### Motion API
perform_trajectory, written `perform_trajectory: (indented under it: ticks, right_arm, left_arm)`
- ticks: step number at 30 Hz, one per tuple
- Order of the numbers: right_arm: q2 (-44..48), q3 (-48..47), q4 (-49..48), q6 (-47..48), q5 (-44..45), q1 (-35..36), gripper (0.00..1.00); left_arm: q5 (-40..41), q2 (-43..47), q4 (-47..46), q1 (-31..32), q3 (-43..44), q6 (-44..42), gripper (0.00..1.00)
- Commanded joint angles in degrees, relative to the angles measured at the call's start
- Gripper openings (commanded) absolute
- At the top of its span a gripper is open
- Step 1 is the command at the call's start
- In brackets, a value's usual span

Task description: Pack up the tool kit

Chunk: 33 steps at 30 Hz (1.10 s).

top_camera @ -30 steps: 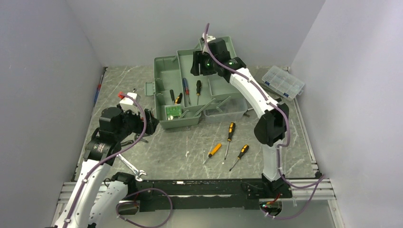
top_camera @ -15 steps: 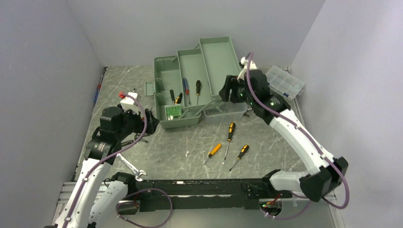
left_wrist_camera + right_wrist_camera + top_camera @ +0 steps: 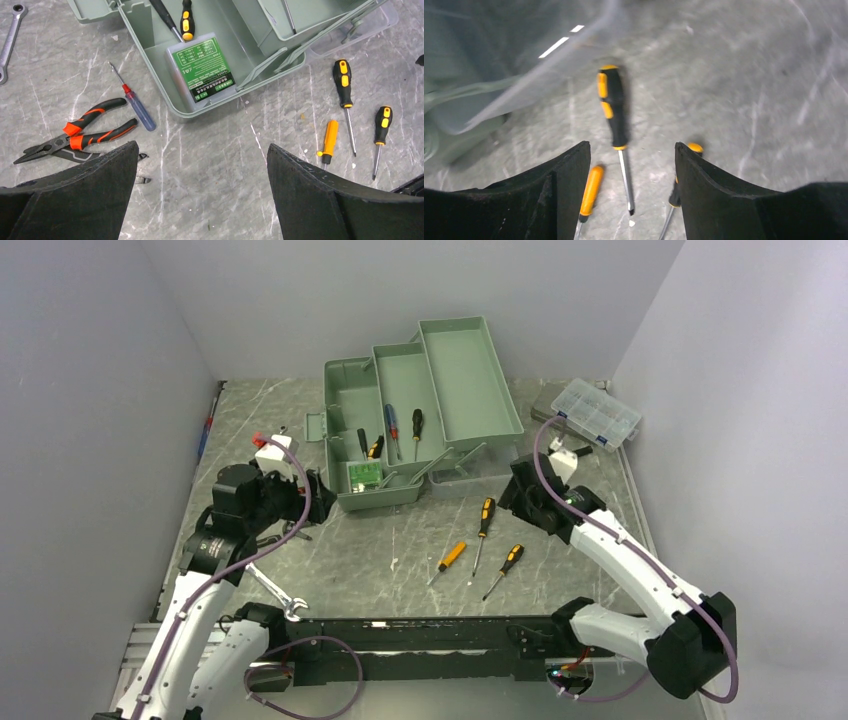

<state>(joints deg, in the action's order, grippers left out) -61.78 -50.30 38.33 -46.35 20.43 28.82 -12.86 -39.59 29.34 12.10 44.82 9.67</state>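
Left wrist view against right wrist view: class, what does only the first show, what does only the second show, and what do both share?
Only the left wrist view: the pliers, the blue-handled screwdriver, the wrench, the green-labelled case inside the toolbox, and the open left gripper.
Only the right wrist view: the open right gripper.
Both: the long black-and-orange screwdriver, the orange screwdriver and the short black-and-orange screwdriver, loose on the table, plus part of the toolbox.
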Motion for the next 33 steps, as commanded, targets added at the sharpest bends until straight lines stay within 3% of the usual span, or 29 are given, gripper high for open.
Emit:
perform_trajectory:
  ticks: [1, 8, 14, 21, 26, 28, 30, 33]
  right_arm:
    - [1.52, 3.3, 9.19, -15.98, 8.45, -0.75, 0.64]
    - [1.5, 11.44, 7.19, -22.13, -0.75, -1.21, 0.64]
    - [2.38, 17.54, 1.83, -23.53, -3.3, -1.16, 0.64]
    - [-2.29, 19.54, -3.54, -21.89, -5.51, -1.18, 0.54]
    - [-4.91, 19.38, -4.94, -21.63, -5.74, -1.18, 0.37]
    - [-4.51, 18.75, -4.08, -21.03, -4.97, -1.15, 0.13]
    - [-3.03, 17.04, -1.8, -19.76, -3.31, -1.23, 0.0]
    - [0.47, 12.62, 1.57, -15.32, 0.03, -1.14, 0.0]
  left_arm:
    - [-1.42, 0.19, -2.5, -0.06, -0.1, -1.06, 0.99]
    - [-1.57, 0.08, -2.36, -0.06, 0.05, -1.06, 0.99]
    - [-1.68, 0.15, -2.27, -0.06, -0.01, -1.06, 0.99]
    - [-2.16, -0.21, -2.45, -0.01, -0.1, -1.06, 0.99]
    - [-5.4, -2.17, -3.61, -0.05, -0.41, -0.68, 0.99]
    - [-6.45, -3.17, -3.85, -0.03, -0.42, -0.47, 0.99]
    - [-7.34, -4.09, -4.36, 0.51, -0.6, 0.01, 0.99]
    - [-6.85, -5.9, -5.2, 5.0, -0.4, 1.84, 0.99]
